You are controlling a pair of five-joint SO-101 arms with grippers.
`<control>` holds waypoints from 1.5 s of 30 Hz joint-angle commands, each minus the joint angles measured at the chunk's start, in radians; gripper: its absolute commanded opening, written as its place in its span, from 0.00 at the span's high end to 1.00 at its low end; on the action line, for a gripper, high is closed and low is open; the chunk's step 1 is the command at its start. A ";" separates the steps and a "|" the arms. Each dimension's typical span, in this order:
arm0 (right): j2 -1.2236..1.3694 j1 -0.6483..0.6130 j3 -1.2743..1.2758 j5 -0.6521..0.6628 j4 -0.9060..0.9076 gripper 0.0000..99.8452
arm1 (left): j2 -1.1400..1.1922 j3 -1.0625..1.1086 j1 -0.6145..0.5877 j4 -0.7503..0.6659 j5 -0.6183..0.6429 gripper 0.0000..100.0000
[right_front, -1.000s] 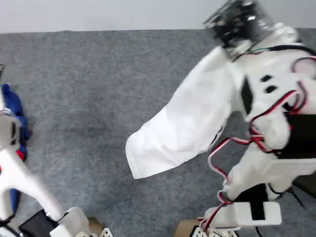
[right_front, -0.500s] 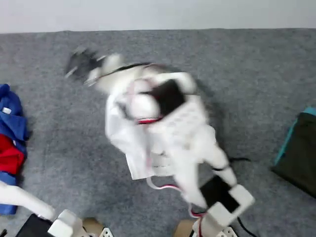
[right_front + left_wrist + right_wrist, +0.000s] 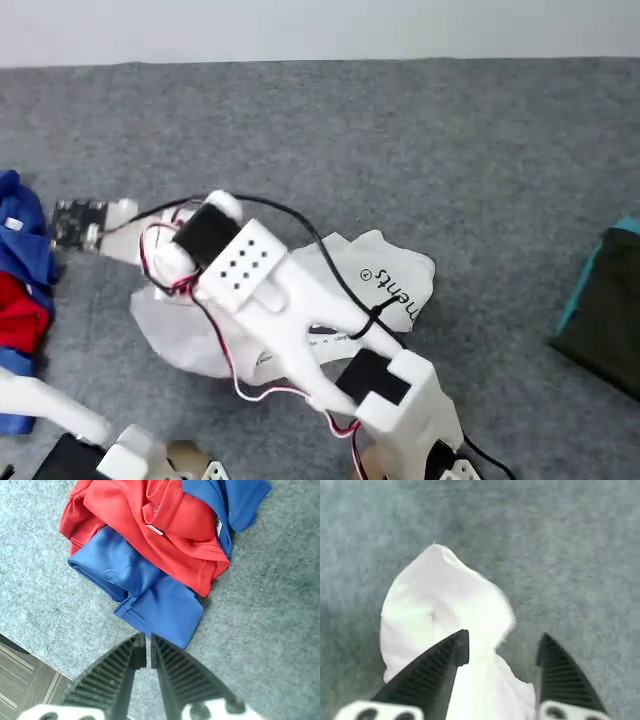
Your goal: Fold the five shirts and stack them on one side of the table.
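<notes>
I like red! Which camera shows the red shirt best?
The left wrist view: the red shirt is close, nearly whole, on a blue shirt. The high view catches a scrap at its edge. The right wrist view faces the white shirt.

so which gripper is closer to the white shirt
Right. The right gripper hangs open directly over the white shirt, at its edge. The left gripper is shut, away from it, beside the blue shirt and the red shirt.
</notes>
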 commanded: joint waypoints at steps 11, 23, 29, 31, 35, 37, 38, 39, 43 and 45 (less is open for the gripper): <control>-0.147 0.326 -0.249 -0.021 0.191 0.79 | -0.018 0.091 0.371 0.020 -0.012 0.98; -0.415 0.723 0.126 -0.025 0.191 0.79 | -0.015 0.541 0.643 -0.230 0.037 0.82; -0.529 0.935 0.293 -0.021 0.189 0.79 | -0.015 0.639 0.643 -0.333 -0.057 0.81; -0.552 0.983 0.319 -0.021 0.189 0.79 | -0.015 0.671 0.644 -0.381 -0.077 0.81; -0.579 1.035 0.350 -0.021 0.189 0.79 | 0.051 0.691 0.644 -0.457 -0.104 0.79; -0.587 1.040 0.358 -0.021 0.189 0.79 | 0.126 0.673 0.644 -0.486 -0.112 0.79; -0.590 1.040 0.359 -0.021 0.189 0.79 | 0.170 0.656 0.644 -0.499 -0.112 0.79; -0.595 1.038 0.359 -0.023 0.189 0.79 | 0.213 0.630 0.644 -0.502 -0.112 0.79; -0.596 1.035 0.359 -0.025 0.189 0.79 | 0.359 0.516 0.646 -0.500 -0.112 0.79; -0.596 1.038 0.359 -0.025 0.189 0.79 | 0.422 0.472 0.663 -0.500 -0.112 0.79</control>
